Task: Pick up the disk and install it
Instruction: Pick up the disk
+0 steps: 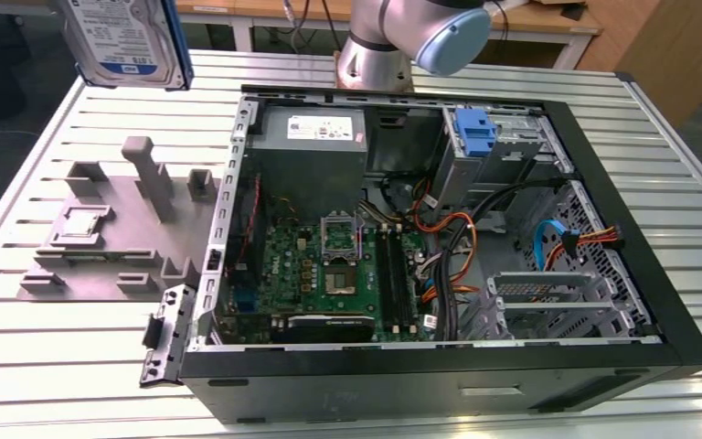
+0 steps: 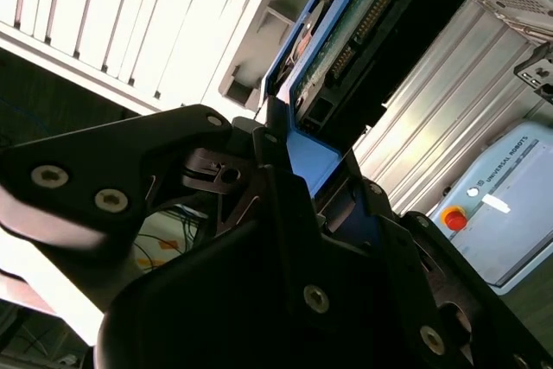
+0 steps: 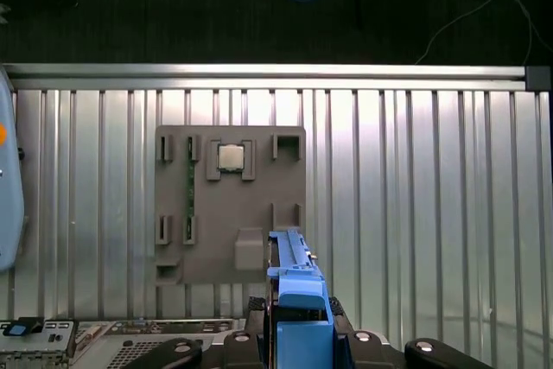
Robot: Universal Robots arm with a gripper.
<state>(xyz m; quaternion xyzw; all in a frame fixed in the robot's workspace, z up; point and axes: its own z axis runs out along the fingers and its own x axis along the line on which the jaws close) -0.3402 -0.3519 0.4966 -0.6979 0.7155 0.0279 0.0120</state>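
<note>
The disk [image 1: 125, 41], silver with a blue-and-white label and blue side rails, hangs upright high over the table's far corner on the exterior view's left, above the grey fixture [image 1: 95, 247]. In the second wrist view my gripper [image 2: 285, 140] is shut on the disk [image 2: 346, 32], with the black fingers clamping its blue rail end and its green circuit-board side showing. In the first wrist view the disk [image 3: 294, 274] appears edge-on between the fingers of the gripper [image 3: 298, 334], above the fixture [image 3: 229, 205].
The open computer case [image 1: 680, 320] lies on the slatted table [image 1: 693, 146], with a grey power supply [image 1: 314, 133] and a blue bracket [image 1: 479, 137] in its drive bay. The arm's base [image 1: 382, 46] stands behind the case. A small chip [image 3: 230, 156] rests on the fixture.
</note>
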